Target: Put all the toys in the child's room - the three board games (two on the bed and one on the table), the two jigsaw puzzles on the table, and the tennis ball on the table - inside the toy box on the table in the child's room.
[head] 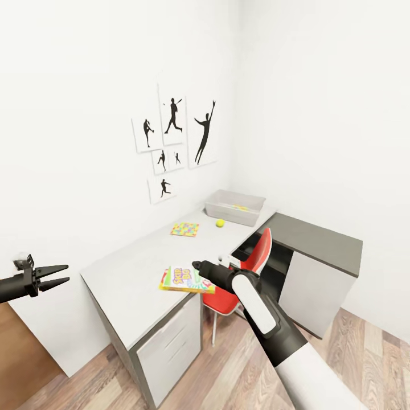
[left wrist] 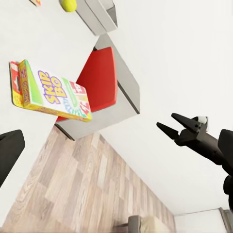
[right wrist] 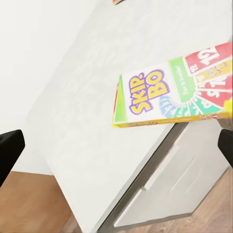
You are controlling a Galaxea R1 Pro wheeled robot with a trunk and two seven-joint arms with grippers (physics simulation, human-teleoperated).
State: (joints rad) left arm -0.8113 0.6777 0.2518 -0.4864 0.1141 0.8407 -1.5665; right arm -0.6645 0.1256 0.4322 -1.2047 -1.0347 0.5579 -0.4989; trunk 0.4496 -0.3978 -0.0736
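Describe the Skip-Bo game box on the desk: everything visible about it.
The flat rectangular Skip-Bo game box looks like printed cardboard: white lid with purple-and-yellow lettering, a fan of coloured number cards, green and yellow side edges. It lies face up, closed, on the long pale grey-white desk top, at its front edge with one end overhanging toward the red chair. The right gripper hovers beside it; whether they touch is unclear.

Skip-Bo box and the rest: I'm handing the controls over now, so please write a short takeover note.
Left end effector: open, empty, off the table's left end.
Right end effector: beside the green-red-white Skip-Bo box at the pale grey table's near edge; grip unclear.
Multicolour mosaic puzzle square and small yellow-green tennis ball: on the table near the light grey toy box.
Something yellowish lies in the box.
Left: box these three; other games not located.
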